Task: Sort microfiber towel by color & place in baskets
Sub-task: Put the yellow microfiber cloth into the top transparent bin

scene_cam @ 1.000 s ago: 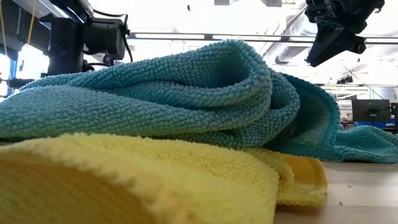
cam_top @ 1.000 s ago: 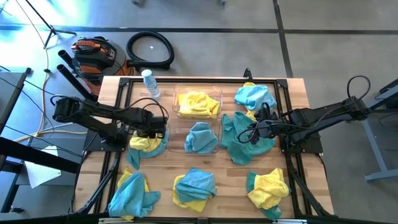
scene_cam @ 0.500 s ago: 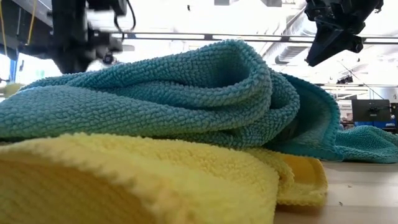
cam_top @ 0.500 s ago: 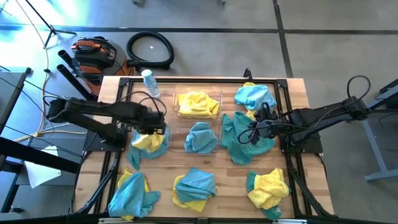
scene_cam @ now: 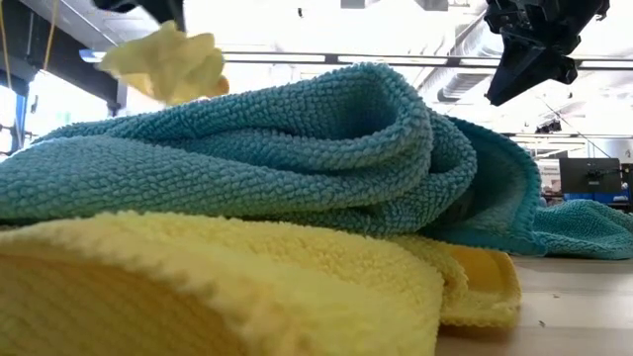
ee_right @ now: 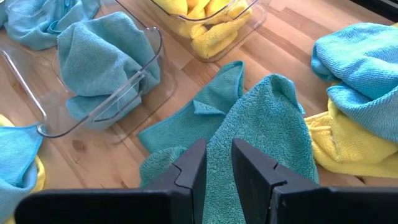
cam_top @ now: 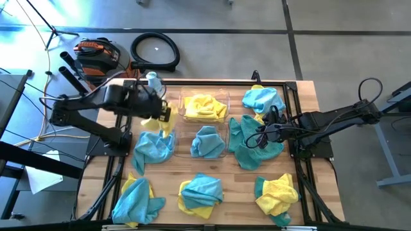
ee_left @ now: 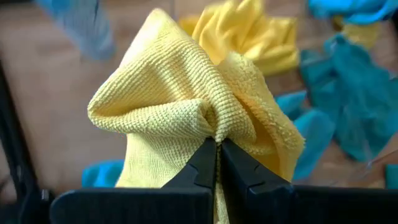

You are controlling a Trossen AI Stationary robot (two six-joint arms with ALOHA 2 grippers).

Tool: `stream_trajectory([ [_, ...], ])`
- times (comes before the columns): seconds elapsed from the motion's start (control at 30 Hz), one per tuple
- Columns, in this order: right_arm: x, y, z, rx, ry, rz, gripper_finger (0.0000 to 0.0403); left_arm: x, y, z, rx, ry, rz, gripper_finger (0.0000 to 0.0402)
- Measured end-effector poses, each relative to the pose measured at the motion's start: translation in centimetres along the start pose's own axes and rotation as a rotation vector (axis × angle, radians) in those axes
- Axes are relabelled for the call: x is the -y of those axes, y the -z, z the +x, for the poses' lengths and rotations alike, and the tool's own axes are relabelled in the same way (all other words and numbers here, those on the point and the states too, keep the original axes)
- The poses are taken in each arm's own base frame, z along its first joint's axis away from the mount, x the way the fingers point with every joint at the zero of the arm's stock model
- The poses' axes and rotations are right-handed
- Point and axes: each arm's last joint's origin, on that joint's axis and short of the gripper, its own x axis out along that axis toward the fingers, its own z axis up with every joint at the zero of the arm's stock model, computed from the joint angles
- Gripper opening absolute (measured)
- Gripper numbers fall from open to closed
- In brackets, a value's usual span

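The left tool [ee_left: 216, 146] is pinched tight on a yellow microfiber towel [ee_left: 186, 106], gathered into a bunch at the fingertips and hanging clear of the tabletop [cam_top: 308, 96], just left of the far basket [cam_top: 203, 106], which already holds yellow cloths. Below it a teal towel [cam_top: 153, 146] lies spread on the wood. The near basket [cam_top: 207, 142], just behind the first from the far side, holds a teal cloth.

The right tool [ee_right: 217, 162] hangs well above a large teal towel [ee_right: 261, 134] to the right of the baskets, its fingers narrowly parted with nothing between them.

Mixed yellow-and-teal heaps remain along the near edge and at the far right corner, so the sorting looks well short of done.

These cloths look light, soft and limp: they drape and trail, so a pinch on a raised fold near the middle should lift best. The fuzzy pile likely clings, so one towel may drag its neighbour up from a heap.
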Motion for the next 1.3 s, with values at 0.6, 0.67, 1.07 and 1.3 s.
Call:
stream_trajectory([
  [0.6,0.0,0.0,0.0,0.0,0.001,0.03,0.0071,7.8,-12.1,9.7,0.103,0.04,0.566,0.0],
  [0.67,0.0,0.0,0.0,0.0,0.001,0.03,0.0071,8.8,-12.7,11.3,0.111,0.049,0.633,0.0],
  [1.07,0.0,-0.1,0.0,0.013,0.009,0.084,0.0071,12.7,-10.5,20.5,-0.011,0.03,0.939,0.0],
  [1.3,0.1,-0.1,0.0,0.041,0.028,0.117,0.0071,14.1,-8.6,24.8,-0.088,0.103,0.965,0.0],
])
